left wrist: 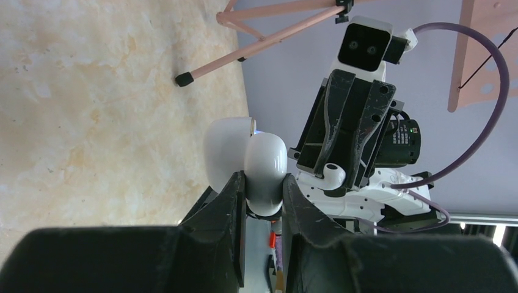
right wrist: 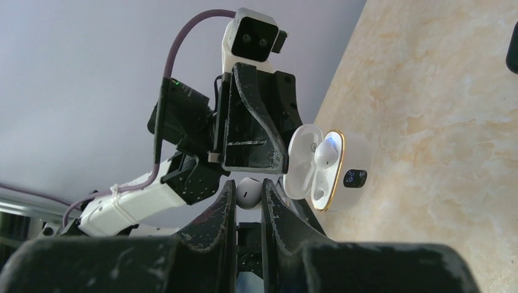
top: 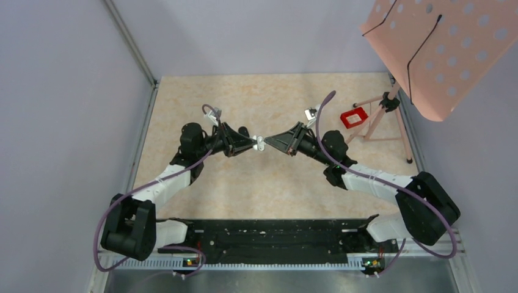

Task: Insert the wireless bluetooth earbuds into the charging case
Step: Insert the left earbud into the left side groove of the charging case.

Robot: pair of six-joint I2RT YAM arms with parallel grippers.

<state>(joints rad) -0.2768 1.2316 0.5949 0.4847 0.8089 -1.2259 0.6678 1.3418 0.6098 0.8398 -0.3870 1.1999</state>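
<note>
My left gripper is shut on a white charging case and holds it above the table, lid open. In the right wrist view the case has a gold rim, and one white stemmed earbud sits in one of its wells. My right gripper is shut on a second white stemmed earbud, just short of the case's open side. The black earbuds are out of view.
A small red box lies at the back right by a pink tripod stand carrying a pink perforated board. A dark object shows at the right wrist view's right edge. A metal wall rail runs along the left.
</note>
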